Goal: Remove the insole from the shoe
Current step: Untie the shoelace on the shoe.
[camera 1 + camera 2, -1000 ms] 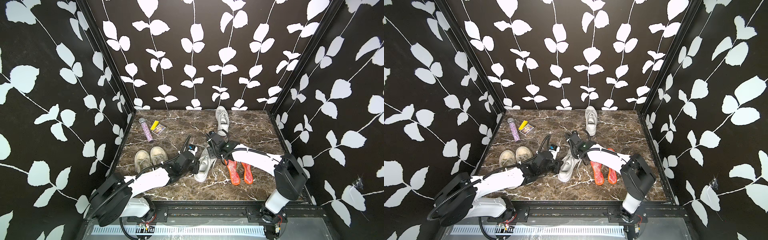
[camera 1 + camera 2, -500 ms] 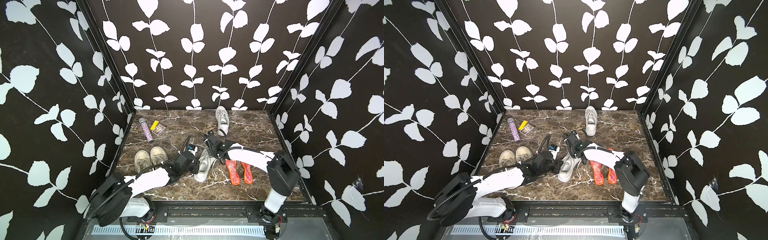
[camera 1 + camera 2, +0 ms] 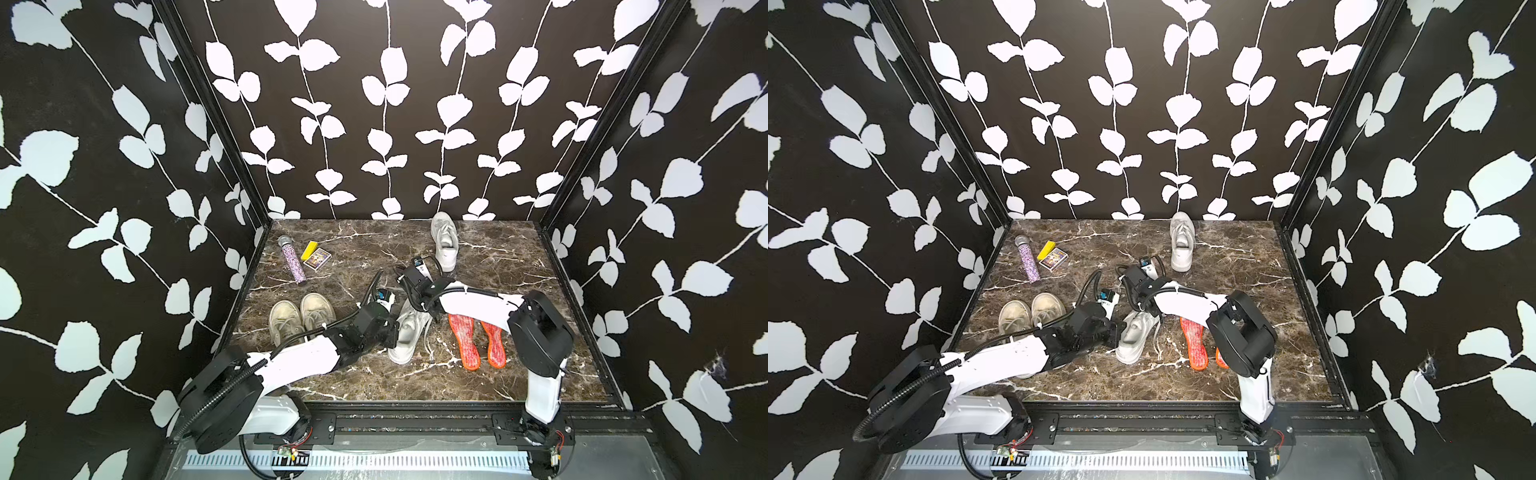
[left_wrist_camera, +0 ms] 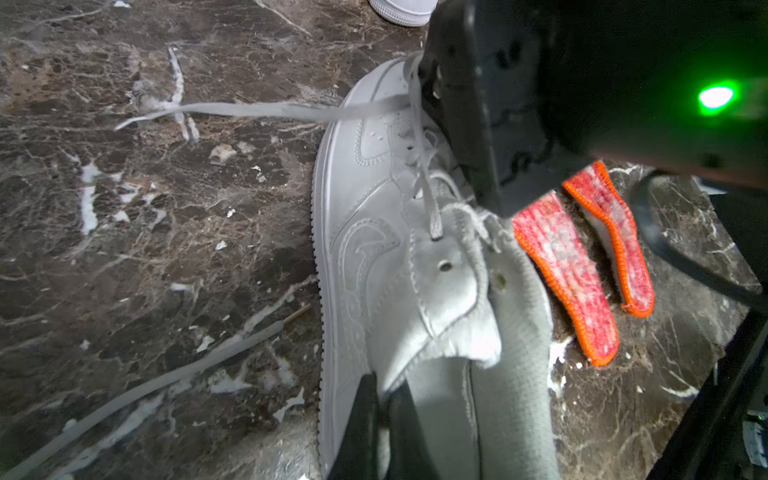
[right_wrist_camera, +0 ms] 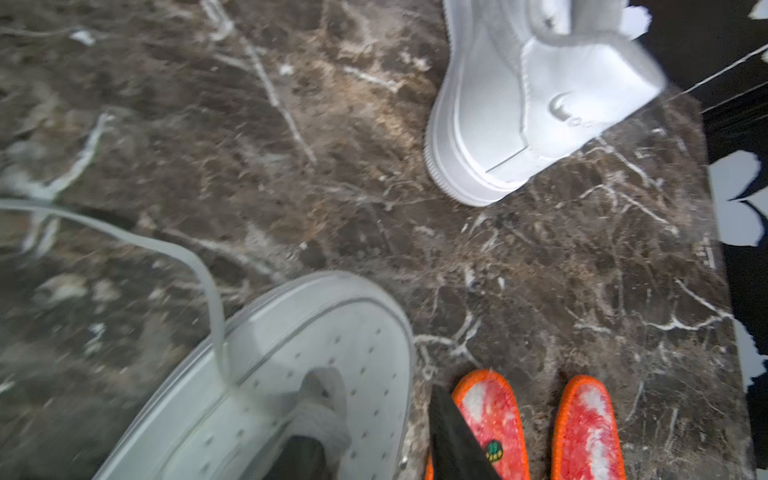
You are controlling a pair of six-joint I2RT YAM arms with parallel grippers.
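White leather collar is pinched tight by the left gripper (image 4: 382, 388): the white shoe (image 4: 374, 257) sits mid-table. The right gripper (image 5: 370, 424) straddles its toe edge, jaws partly apart, grip unclear. Two red insoles (image 3: 465, 340) lie to its right on the marble table (image 3: 498, 257), black leaf-print walls (image 3: 353, 174) around

Centre: shoe (image 3: 409, 336); sneaker pair (image 3: 316, 311) left, insoles (image 3: 465, 343) right.

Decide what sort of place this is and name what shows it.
Most likely a purpose-built robot test booth, not a home: two robot arms mounted on a metal rail, a marble-patterned tabletop boxed in by leaf-print walls, and staged shoes with loose orange insoles.
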